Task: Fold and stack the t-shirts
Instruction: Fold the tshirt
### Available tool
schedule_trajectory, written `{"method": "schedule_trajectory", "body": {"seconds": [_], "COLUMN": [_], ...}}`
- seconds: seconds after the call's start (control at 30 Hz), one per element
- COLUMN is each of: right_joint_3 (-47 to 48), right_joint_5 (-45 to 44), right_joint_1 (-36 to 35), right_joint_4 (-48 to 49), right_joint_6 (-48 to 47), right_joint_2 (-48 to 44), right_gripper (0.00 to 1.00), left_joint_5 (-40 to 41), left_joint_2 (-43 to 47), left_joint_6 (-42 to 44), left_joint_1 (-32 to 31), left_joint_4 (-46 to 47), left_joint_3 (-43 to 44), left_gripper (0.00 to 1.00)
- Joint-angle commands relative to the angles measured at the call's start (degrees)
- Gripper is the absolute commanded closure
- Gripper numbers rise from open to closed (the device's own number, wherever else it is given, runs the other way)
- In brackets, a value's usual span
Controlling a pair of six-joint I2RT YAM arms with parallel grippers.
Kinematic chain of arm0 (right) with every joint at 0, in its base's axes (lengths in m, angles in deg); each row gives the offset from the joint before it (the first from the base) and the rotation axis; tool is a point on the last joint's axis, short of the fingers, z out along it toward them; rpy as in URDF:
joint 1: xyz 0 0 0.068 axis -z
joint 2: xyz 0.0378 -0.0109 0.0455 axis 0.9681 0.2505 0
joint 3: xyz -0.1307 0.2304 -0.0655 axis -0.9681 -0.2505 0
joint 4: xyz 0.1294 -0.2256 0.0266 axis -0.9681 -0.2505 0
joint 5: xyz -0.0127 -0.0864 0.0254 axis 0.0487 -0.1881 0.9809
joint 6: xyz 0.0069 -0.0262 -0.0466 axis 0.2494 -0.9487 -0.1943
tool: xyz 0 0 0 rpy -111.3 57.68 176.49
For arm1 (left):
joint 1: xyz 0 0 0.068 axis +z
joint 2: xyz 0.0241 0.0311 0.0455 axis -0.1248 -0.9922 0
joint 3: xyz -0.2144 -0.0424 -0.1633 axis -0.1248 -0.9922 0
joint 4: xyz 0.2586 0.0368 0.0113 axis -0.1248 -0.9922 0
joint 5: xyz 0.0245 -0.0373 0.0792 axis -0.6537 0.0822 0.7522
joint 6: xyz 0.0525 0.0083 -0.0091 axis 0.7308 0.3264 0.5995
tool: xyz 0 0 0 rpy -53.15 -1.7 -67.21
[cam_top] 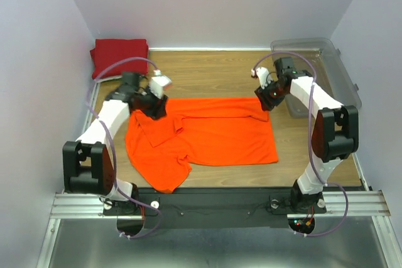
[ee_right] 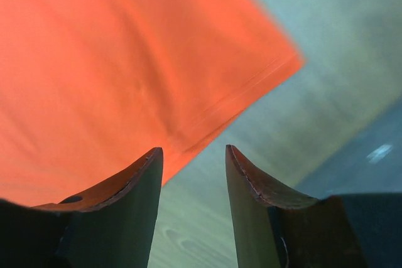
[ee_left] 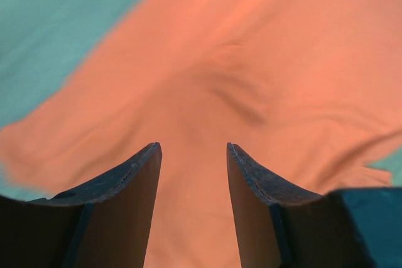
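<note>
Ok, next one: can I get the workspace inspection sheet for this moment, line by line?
Surface: wooden table, no spills seen.
Job's things: orange t-shirt spread mid-table, its left side partly folded over and rumpled; dark red t-shirt folded in the far left corner.
Clutter: clear bin at the far right; nothing else seen.
Grippers: left claw open above the orange cloth; right claw open over the shirt's far right edge; neither holds anything.
Cables: a cable arches over each arm, off the cloth.
Surroundings: plain walls on three sides; metal rail at the near edge.
</note>
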Motion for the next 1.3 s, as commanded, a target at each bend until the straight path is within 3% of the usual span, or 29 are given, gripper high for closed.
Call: {"method": "schedule_trajectory", "body": {"seconds": [0.0,0.17,0.5,0.9,1.17,1.27], "right_joint_3": [-2.9,-4.1,-4.9,-6.7,-6.2,-5.9], "right_joint_5": [-1.3,-1.9,-2.7,-6.8,-6.5,-6.8], "right_joint_1": [-0.5,-0.6,-2.9,-3.9,-4.0,-3.9], "right_joint_4": [-2.1,-0.5,1.4,3.0,3.5,3.5], "right_joint_6": [-5.0,-6.2,-6.3,-8.0,-8.1,-8.2], "right_joint_2": [0.7,3.2,4.0,6.3,6.6,6.7], "right_gripper": [0.5,0.46,0.48,0.61,0.8,0.87], "left_joint_5": [3.6,8.9,12.2,11.6,13.9,15.6], "left_joint_2": [0.3,-2.6,-7.8,-9.1,-12.3,-13.8], "left_joint_6": [-2.0,-6.1,-8.8,-8.3,-9.0,-9.0], "left_joint_1": [-7.7,-16.7,-18.1,-19.2,-19.9,-20.1], "left_joint_4": [2.4,6.7,8.2,7.2,8.1,8.2], "left_joint_3": [-5.1,-7.8,-5.1,-4.1,-2.9,-2.6], "left_gripper": [0.42,0.43,0.42,0.42,0.42,0.48]}}
